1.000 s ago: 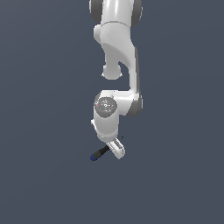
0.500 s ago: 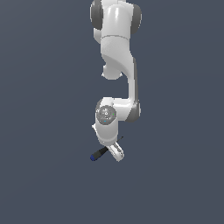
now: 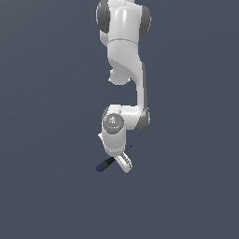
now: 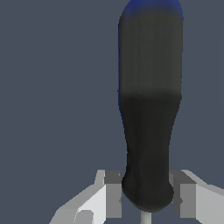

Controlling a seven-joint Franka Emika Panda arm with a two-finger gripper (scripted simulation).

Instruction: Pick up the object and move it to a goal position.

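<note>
Gripper [image 3: 122, 162] clamping screwdriver [image 3: 108, 162] near the handle's base, risking it pivoting or slipping out mid-carry under so off-centre a hold.

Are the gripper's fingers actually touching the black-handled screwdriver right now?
Cannot tell. In the wrist view the black-handled, blue-capped screwdriver sits between the grey finger pads, but thin dark slivers flank the handle; the exterior view is too coarse to settle it.

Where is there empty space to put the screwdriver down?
Nearly everywhere. The flat grey floor is bare on the exterior view's left and right of the arm, and below the gripper. The only crowded spot is right at the gripper, where the screwdriver sits between its fingers.
</note>
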